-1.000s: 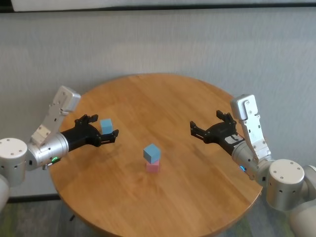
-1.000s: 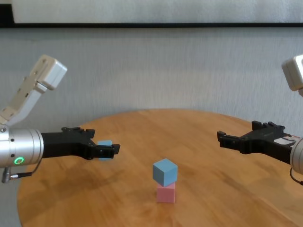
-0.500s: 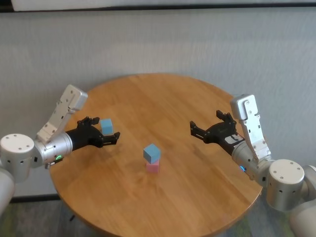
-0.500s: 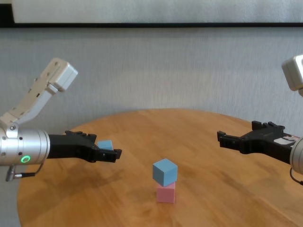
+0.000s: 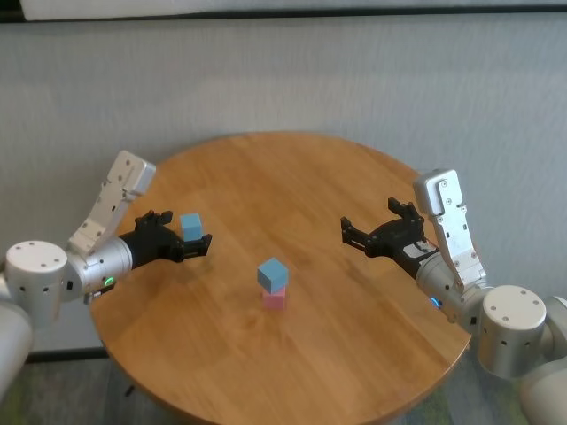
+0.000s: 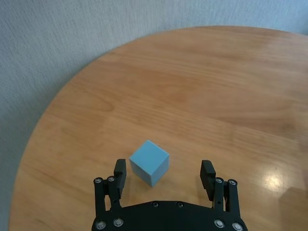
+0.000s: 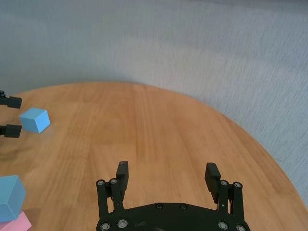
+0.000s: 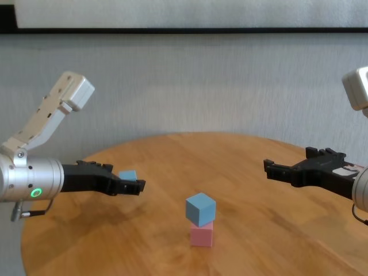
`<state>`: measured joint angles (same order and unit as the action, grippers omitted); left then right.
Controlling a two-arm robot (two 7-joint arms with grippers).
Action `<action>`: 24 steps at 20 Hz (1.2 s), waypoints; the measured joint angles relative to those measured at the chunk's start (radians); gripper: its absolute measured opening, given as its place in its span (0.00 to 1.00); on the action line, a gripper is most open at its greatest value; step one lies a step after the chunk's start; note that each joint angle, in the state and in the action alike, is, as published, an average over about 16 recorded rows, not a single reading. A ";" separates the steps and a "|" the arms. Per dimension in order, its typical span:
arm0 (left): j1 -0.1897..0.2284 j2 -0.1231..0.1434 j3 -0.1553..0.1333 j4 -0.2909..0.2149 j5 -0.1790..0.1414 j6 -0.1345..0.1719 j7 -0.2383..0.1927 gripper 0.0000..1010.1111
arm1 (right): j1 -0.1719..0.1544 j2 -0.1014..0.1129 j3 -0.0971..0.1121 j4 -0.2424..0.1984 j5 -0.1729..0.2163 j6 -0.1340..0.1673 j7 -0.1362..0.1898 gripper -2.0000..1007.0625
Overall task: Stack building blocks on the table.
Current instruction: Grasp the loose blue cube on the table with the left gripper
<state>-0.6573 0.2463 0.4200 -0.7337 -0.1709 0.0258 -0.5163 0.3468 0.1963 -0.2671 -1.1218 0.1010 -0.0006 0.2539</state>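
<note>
A light blue block (image 5: pixel 273 274) sits askew on a pale pink block (image 5: pixel 274 300) near the middle of the round wooden table (image 5: pixel 292 177). A second light blue block (image 5: pixel 190 225) rests on the table at the left. My left gripper (image 5: pixel 188 232) is open and low over the wood. The left wrist view shows this block (image 6: pixel 149 162) partly between the gripper's (image 6: pixel 164 169) spread fingers, close to one finger, with no contact visible. My right gripper (image 5: pixel 368 217) hovers open and empty above the table's right side, well away from the stack (image 8: pixel 200 221).
The table's curved edge (image 6: pixel 33 139) runs close behind the left block, with grey wall beyond it. A grey wall (image 8: pixel 190 86) stands behind the table. Bare wood lies between the stack and each gripper.
The left arm's upper link swung up and to the right, and its gripper settled slightly around the loose blue block. The right arm and the stack have not moved.
</note>
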 joint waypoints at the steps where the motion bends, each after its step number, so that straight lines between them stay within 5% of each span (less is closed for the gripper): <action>1: -0.002 -0.003 -0.002 0.005 0.001 0.001 0.004 0.99 | 0.000 0.000 0.000 0.000 0.000 0.000 0.000 1.00; 15: -0.039 -0.047 -0.022 0.094 0.028 -0.007 0.039 0.99 | 0.000 0.000 0.000 0.000 0.000 0.000 0.000 1.00; 24: -0.074 -0.074 -0.031 0.178 0.049 -0.038 0.034 0.99 | 0.000 0.000 0.000 0.000 0.000 0.000 0.000 1.00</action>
<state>-0.7310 0.1727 0.3890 -0.5552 -0.1221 -0.0118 -0.4819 0.3468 0.1963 -0.2670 -1.1218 0.1010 -0.0006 0.2539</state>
